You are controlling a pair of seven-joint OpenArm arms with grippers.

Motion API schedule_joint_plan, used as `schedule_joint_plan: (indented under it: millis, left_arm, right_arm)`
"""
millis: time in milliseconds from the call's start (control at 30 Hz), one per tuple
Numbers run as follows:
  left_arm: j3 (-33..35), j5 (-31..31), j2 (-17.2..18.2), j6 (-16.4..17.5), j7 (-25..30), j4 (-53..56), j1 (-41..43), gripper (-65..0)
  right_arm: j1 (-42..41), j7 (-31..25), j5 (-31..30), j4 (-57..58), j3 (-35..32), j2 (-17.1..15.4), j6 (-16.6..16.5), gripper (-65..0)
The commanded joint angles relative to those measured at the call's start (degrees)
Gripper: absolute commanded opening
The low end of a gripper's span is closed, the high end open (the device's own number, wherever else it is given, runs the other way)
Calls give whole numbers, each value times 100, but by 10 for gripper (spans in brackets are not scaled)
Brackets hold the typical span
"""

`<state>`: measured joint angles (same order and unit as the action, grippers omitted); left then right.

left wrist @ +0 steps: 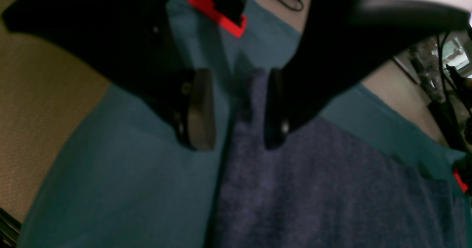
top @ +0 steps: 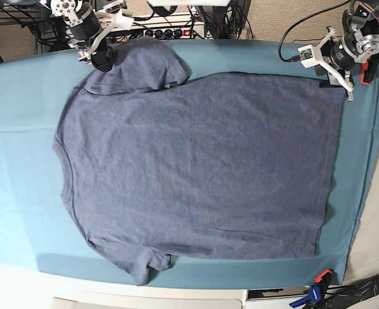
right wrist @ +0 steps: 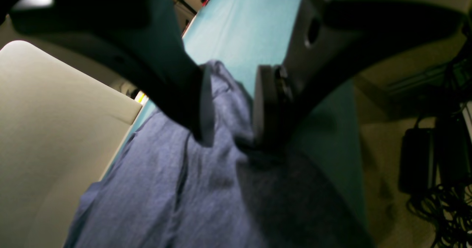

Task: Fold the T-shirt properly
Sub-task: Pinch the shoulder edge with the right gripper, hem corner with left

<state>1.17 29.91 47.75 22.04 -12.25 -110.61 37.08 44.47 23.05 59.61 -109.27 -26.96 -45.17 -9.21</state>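
Overhead layout, read from the left edge: the T-shirt [top: 195, 167] lies spread flat on the teal table cloth [top: 15, 212], neck toward the left and hem toward the right, no lettering showing on the upturned side. At upper left the right gripper [top: 102, 61] sits on the far sleeve [top: 147, 61]; in its wrist view the jaws stand parted with a ridge of sleeve fabric rising between the pads [right wrist: 206, 104], so the grip is not yet closed, and the pose suits pinching up that ridge. At upper right the left gripper [top: 336, 76] meets the far hem corner [top: 339, 87]; its wrist view shows the jaws likewise spread, straddling the cloth's edge where it meets the table cover. Both arms work the same far edge, a placement that would let that long side be lifted evenly for a lengthwise fold. A red clamp [top: 318, 283] pins the table cover at lower right.
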Motion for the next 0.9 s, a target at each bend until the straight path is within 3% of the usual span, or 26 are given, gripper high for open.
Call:
schedule_joint_plan:
  millis: [0,333,533,600,667,767,867]
  left_arm:
    - [-17,-42,68,-22,4,-39,4,-403]
    - [-17,-46,68,-22,2,-42,2,-403]
    - [-17,-63,68,-111,2,-42,2,-403]
    - [-17,-61,68,-195,2,-42,-9,-403]
    - [-17,-61,68,-192,2,-42,-13,-403]
    - [-17,-61,68,-190,2,-39,-11,-403]
    - [-17,-57,68,-190,0,-39,-11,-402]
  right_arm:
    - [308,-157,-599,142,-111,-39,-1285,-421]
    - [330,-13,-601,-114,-107,-37,-1303,-423]
    - [326,-129,-599,-114,-111,26,-1290,-461]
    - [310,-170,-599,-116,-111,61,-1276,-514]
    - [297,-210,-597,-116,-111,92,-1257,-627]
    - [297,-208,-505,-116,-111,87,-1064,-650]
    - [297,-205,-380,-116,-111,90,-562,-650]
